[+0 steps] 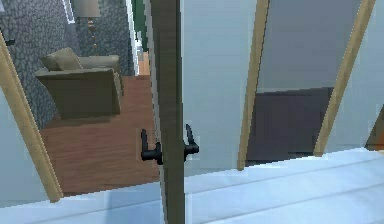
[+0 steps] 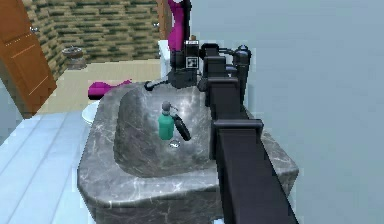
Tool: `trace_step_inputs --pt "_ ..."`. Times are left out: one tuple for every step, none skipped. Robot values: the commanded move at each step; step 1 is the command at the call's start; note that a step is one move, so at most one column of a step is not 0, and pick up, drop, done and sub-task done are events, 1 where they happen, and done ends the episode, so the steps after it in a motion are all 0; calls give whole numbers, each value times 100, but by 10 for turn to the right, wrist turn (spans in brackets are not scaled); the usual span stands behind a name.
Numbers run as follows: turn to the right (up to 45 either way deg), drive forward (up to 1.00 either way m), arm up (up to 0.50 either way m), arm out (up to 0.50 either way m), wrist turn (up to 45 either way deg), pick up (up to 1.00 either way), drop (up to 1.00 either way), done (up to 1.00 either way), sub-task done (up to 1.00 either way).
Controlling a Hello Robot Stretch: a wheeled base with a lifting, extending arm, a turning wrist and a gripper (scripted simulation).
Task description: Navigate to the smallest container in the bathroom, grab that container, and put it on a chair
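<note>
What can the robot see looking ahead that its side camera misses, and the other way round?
Forward view: an open door seen edge-on, with black handles, and past it a beige armchair on a wooden floor.
Arm side view: a grey marble sink with a green bottle in its basin, the robot's dark arm with its pincer near that bottle, and a pink thing at the sink's far edge.
Both: a pale floor.
</note>
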Motion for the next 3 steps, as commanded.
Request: trace_step_inputs --pt "0 0 -20 0 0 0 0 0 0" --pt "0 0 0 0 0 100 0 0 0" --pt "0 0 10 0 0 0 0 0 0"
